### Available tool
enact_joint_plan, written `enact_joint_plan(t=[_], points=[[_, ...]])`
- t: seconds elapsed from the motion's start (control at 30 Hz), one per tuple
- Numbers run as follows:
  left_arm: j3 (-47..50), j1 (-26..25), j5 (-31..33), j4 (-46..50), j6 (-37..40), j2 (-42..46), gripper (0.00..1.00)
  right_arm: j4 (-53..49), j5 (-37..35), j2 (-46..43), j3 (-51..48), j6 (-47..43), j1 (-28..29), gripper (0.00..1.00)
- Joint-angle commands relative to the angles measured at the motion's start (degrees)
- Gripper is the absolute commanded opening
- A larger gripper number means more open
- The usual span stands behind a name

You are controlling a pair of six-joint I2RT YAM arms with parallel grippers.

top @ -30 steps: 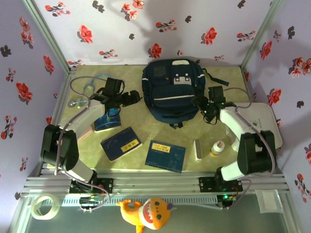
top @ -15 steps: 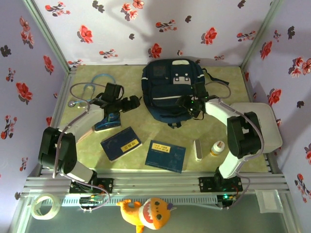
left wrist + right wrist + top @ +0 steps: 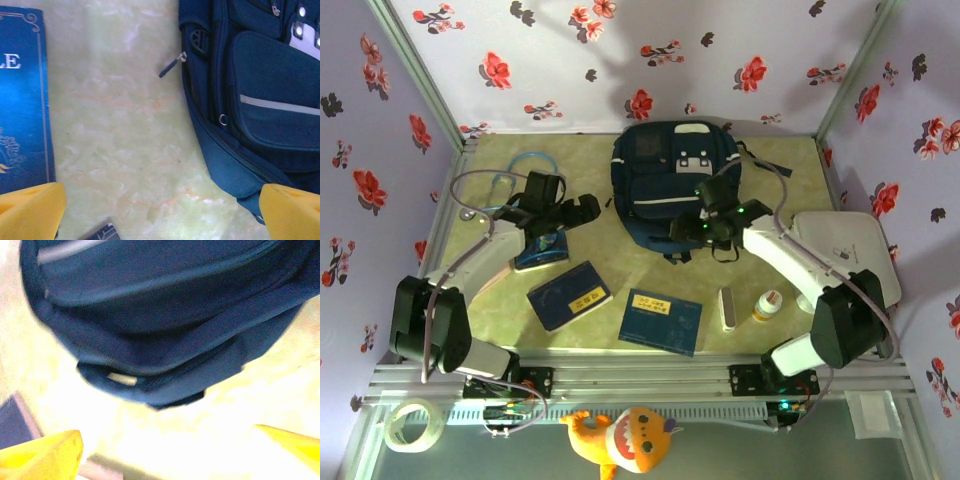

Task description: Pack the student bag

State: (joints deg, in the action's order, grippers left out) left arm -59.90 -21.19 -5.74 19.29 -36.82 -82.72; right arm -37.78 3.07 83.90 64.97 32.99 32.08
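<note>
The student bag [image 3: 665,180], a dark navy backpack with white stripes, lies flat at the back middle of the table. My left gripper [image 3: 586,209] hovers just left of it, open and empty. In the left wrist view its yellow fingertips [image 3: 30,210] frame bare table, with the student bag [image 3: 260,100] on the right and a zipper pull [image 3: 172,65] sticking out. My right gripper [image 3: 686,230] hangs over the bag's near edge, open with nothing in it. The right wrist view, blurred, has the student bag [image 3: 165,315] above the right gripper [image 3: 175,450].
A blue book [image 3: 542,250] lies under the left arm, a navy book [image 3: 568,295] and another blue book [image 3: 661,321] nearer the front. A white stick [image 3: 727,308], a small yellow bottle [image 3: 767,305], a white case [image 3: 850,245] and a stethoscope [image 3: 510,170] are around.
My right gripper has swung left from the bag's right side to its near edge. The left gripper has opened a little wider and barely shifted.
</note>
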Motion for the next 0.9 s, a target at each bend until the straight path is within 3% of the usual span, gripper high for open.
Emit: enact_joint_plan(t=[0.0,0.13,0.33,0.87], points=[[0.6,1.7,1.7,1.0,1.7,2.2,1.0,-3.7,1.0,2.7,1.1,-2.1,5.7,0.85],[0.4,3.6,1.8,2.1,3.0,3.4,1.0,-5.8,1.4,8.2,3.5,-6.2,12.7,0.84],[1.5,6.7,1.9,3.1,4.1,5.2,1.0,-9.3,4.3,15.4,6.7,-13.7,18.6,0.84],[3.6,7.7,1.8,3.8,3.3,5.9,1.0,-10.9,-3.2,26.5,8.6,-16.3,21.0,0.86]])
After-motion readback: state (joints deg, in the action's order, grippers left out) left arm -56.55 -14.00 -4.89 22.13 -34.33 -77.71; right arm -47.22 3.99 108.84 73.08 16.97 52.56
